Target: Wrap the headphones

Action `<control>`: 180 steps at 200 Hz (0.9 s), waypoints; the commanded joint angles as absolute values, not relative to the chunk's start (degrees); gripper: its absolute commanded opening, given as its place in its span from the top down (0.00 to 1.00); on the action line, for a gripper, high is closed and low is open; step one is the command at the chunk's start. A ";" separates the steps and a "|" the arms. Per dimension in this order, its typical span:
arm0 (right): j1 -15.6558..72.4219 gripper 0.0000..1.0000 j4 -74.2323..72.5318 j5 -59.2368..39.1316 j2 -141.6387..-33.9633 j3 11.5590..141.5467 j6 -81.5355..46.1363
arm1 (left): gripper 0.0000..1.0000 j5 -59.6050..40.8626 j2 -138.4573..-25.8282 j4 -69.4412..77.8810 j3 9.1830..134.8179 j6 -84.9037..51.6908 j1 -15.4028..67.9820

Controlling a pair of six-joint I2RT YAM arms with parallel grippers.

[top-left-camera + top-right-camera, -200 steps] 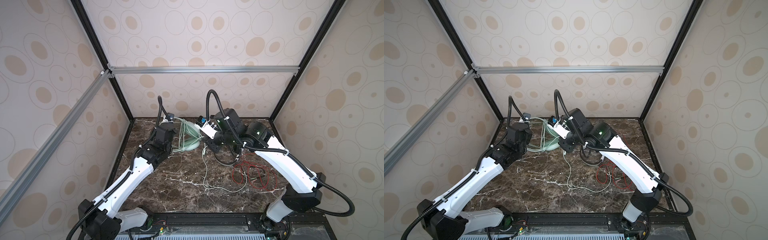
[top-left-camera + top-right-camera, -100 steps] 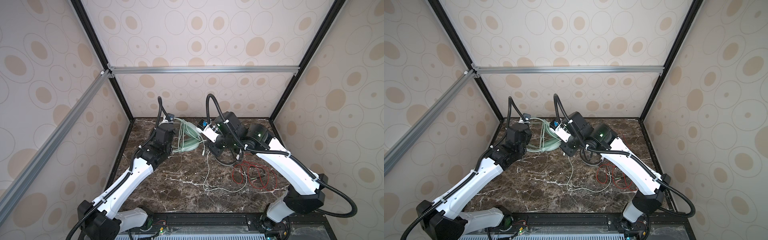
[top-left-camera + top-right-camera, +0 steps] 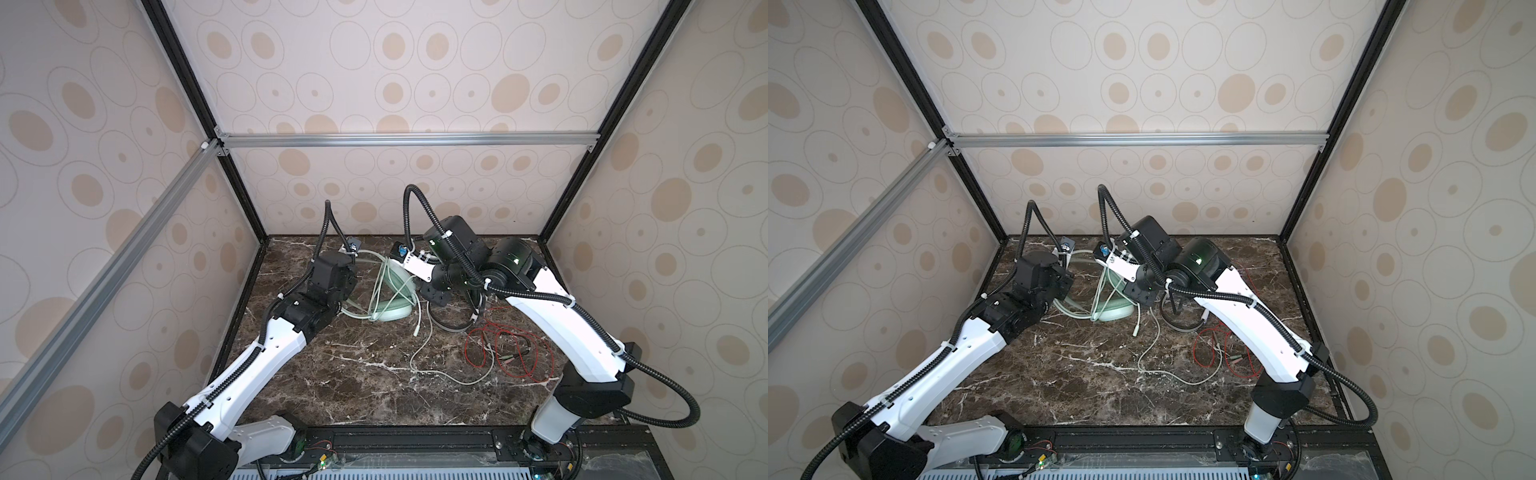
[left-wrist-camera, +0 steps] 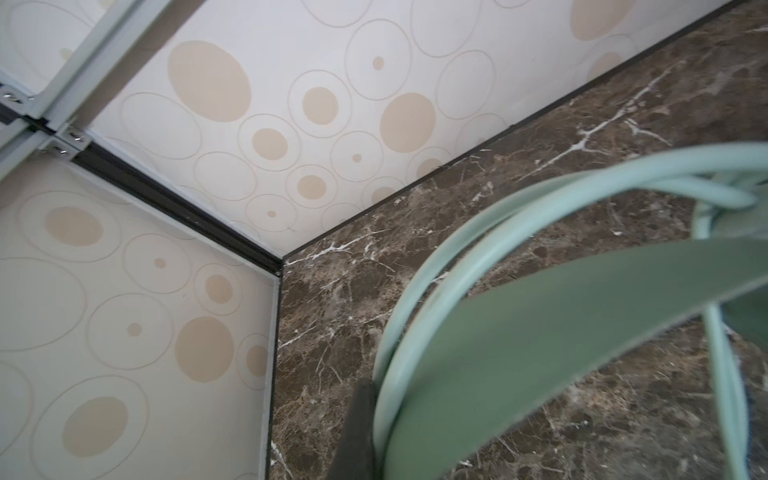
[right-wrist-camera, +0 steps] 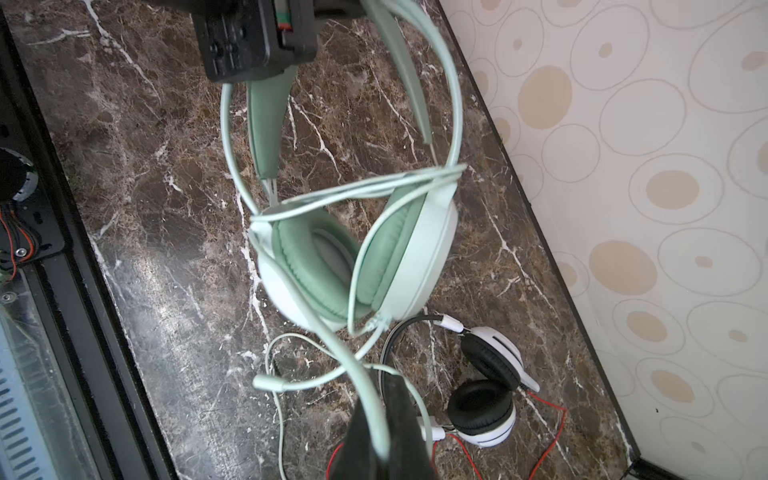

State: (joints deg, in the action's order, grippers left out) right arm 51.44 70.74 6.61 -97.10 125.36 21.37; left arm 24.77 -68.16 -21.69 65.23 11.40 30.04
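Marble top [image 3: 353, 395] w/ pale cable [image 3: 440, 374] across loose red cable [image 3: 466, 347]

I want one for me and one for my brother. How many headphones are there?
2. The mint-green headphones sit toward the back of the table; the white-and-black headphones lie just right of them, partly hidden by the right arm. Others might be hidden too.

mint-grn headphones [image 5: 432, 249], red cable [image 5: 548, 403], brn marble tabletop [image 3: 353, 374]
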 commanded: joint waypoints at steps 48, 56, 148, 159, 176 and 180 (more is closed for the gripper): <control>45.78 1.00 62.26 0.06 -100.43 131.23 19.87 | 1.00 11.87 -65.65 -28.21 67.07 12.29 31.88; 45.38 1.00 61.55 -0.72 -100.65 131.22 19.47 | 1.00 11.91 -65.81 -28.88 67.53 12.64 32.45; 45.35 1.00 56.61 -6.44 -100.43 135.36 15.48 | 1.00 16.24 -68.29 -31.81 69.43 10.99 34.00; 45.35 1.00 55.66 -7.14 -99.75 135.19 14.81 | 1.00 16.43 -68.21 -31.88 69.33 10.97 34.04; 45.40 1.00 54.97 -8.44 -99.32 135.19 14.03 | 1.00 16.44 -68.20 -31.99 69.50 10.91 34.22; 45.38 1.00 54.83 -8.87 -99.22 135.14 13.79 | 1.00 16.50 -68.20 -32.09 69.52 10.90 34.21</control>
